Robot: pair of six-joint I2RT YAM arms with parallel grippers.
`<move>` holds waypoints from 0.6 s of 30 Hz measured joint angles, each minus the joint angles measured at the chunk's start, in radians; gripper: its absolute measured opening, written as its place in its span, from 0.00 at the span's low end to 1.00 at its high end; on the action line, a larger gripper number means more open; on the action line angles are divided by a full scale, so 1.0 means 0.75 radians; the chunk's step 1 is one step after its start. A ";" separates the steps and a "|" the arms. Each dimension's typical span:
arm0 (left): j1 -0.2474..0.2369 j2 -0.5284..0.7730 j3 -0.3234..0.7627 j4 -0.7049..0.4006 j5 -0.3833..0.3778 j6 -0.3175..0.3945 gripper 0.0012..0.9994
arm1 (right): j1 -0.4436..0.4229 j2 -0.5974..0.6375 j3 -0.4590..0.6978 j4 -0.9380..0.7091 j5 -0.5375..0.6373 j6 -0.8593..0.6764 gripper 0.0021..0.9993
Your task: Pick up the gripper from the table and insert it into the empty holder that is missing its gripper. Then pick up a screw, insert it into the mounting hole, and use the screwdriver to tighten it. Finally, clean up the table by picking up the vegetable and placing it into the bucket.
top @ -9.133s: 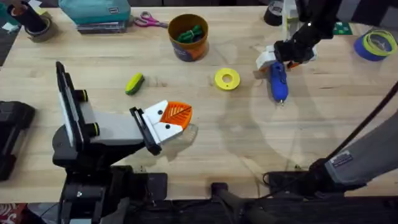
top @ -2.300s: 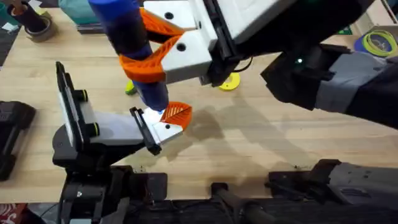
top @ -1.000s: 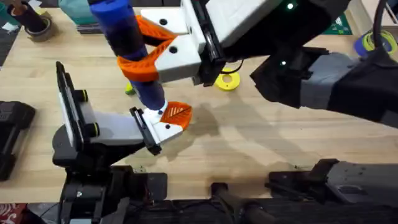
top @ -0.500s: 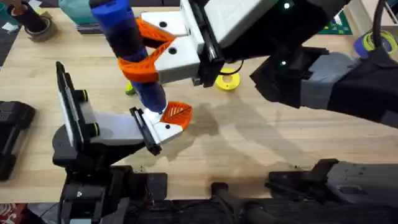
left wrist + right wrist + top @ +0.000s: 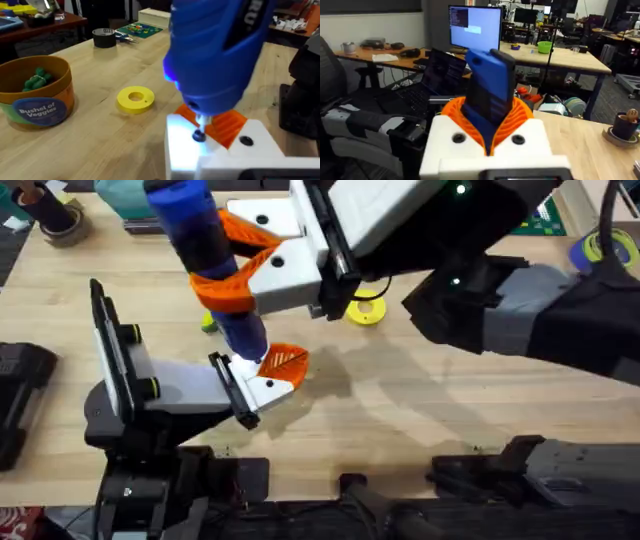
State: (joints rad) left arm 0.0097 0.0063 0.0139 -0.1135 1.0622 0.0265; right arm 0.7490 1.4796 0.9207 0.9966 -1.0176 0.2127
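Overhead view: the blue powered screwdriver (image 5: 207, 270) stands nearly upright, gripped by the right arm's jaws (image 5: 235, 265), whose orange ribbed pads (image 5: 222, 288) close around its barrel. Its dark tip comes down onto the white holder (image 5: 255, 385) at the tip of the left arm, just beside the orange gripper (image 5: 284, 362) seated in that holder. In the left wrist view the screwdriver (image 5: 220, 55) looms large, its bit touching a small dark screw (image 5: 198, 135) set in the white bracket (image 5: 215, 152), with the orange ribbed finger (image 5: 225, 125) right behind it. Whether the left arm's jaws are open or closed cannot be told from these pictures.

In the right wrist view the blue screwdriver body (image 5: 490, 92) rises between the orange pads (image 5: 517, 117).

Behind the screwdriver on the counter (image 5: 420, 410), a sliver of the yellow-green vegetable (image 5: 208, 323) shows, mostly hidden. The yellow disc (image 5: 366, 310) lies partly under the right arm. In the left wrist view, the orange-brown bucket (image 5: 35, 97), labelled "Bushel of Veggies", holds dark green pieces (image 5: 38, 80) and stands near the yellow disc (image 5: 136, 98), apart from it. A blue tape roll (image 5: 606, 250) sits at the counter's far right.
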 joint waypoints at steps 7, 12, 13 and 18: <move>0.000 0.000 0.000 0.000 0.000 0.000 0.01 | 0.000 0.000 0.000 0.000 0.000 -0.001 0.02; 0.000 0.000 0.000 0.000 0.000 0.000 0.01 | 0.000 0.000 0.000 -0.001 0.000 -0.002 0.02; 0.000 0.000 0.000 0.000 -0.001 0.000 0.01 | 0.000 0.000 0.000 -0.001 0.000 -0.002 0.02; 0.000 0.000 0.000 0.000 0.000 0.000 0.01 | 0.000 0.000 0.000 -0.005 0.000 -0.011 0.02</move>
State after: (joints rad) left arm 0.0097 0.0063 0.0139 -0.1135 1.0622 0.0265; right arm 0.7490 1.4796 0.9207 0.9928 -1.0179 0.2047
